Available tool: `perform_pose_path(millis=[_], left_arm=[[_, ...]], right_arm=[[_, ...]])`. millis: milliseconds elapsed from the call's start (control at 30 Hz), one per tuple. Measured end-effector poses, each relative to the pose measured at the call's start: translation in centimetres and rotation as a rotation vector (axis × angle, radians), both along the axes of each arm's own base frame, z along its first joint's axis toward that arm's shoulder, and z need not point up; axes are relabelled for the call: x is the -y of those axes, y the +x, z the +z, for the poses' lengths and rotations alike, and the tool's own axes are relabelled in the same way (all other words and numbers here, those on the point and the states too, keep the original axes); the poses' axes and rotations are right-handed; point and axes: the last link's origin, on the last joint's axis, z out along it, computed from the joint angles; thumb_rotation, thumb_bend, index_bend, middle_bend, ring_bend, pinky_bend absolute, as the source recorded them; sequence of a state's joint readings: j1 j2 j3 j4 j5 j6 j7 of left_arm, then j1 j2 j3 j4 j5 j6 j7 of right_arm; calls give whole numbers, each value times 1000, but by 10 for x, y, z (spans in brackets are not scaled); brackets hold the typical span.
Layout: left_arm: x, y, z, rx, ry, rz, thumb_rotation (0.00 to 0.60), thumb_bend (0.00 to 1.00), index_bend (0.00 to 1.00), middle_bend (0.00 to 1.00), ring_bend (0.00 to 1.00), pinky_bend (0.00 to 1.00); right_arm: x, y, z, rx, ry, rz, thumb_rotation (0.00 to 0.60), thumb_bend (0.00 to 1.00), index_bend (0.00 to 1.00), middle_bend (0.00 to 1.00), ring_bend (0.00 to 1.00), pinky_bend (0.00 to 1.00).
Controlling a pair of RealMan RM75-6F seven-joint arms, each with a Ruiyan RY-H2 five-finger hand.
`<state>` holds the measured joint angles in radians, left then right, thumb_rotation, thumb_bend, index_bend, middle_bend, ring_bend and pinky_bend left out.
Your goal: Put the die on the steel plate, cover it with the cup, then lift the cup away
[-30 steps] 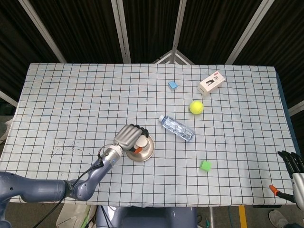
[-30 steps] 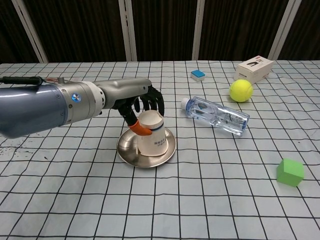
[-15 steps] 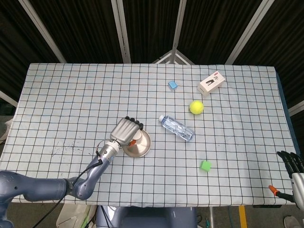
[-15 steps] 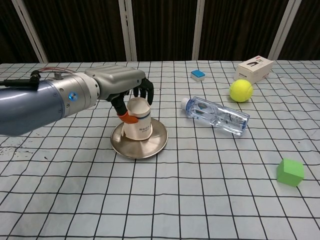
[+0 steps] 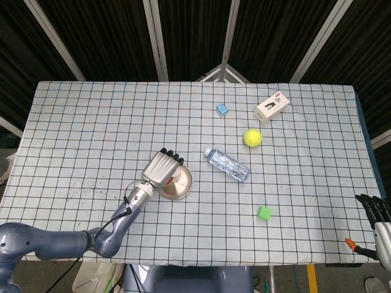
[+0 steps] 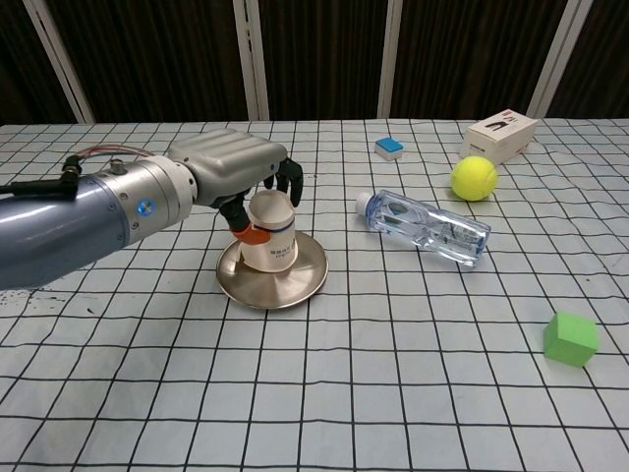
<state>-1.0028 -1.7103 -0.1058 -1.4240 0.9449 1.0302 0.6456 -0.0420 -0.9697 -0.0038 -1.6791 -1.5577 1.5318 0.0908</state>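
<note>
An upside-down white paper cup (image 6: 272,239) stands on the round steel plate (image 6: 298,288), which lies left of the table's middle. My left hand (image 6: 231,162) grips the cup from above and behind, fingers wrapped round its upper part, the orange thumb tip on its left side. From the head view the left hand (image 5: 162,170) hides nearly all of the cup, leaving only the plate's (image 5: 183,185) right part showing. No die shows on the plate; the space under the cup is hidden. My right hand (image 5: 377,210) hangs off the table's near right corner, fingers apart and holding nothing.
A clear plastic bottle (image 6: 425,227) lies on its side right of the plate. Beyond it are a yellow tennis ball (image 6: 474,178), a white box (image 6: 501,135) and a small blue block (image 6: 389,147). A green cube (image 6: 570,339) sits near the front right.
The left hand, the cup and the plate beneath it have shifted left and away from me. The cup still stands upright on the plate. The right hand stayed put.
</note>
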Motion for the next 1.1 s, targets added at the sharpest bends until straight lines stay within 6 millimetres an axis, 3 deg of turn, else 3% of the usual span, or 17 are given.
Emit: perform_pose_path(millis=[567,1100], left_arm=[[12,-4,-5,90,-107,-47,600,541,514,451,303,291],[26,-5,-5,321,-336,198,600,542,516,456,303,291]], right_arm=[[0,1,1,5,-2,2,600,132,120,137,96,31],[0,1,-2,3,6,4,600,132,120,136,95,31]])
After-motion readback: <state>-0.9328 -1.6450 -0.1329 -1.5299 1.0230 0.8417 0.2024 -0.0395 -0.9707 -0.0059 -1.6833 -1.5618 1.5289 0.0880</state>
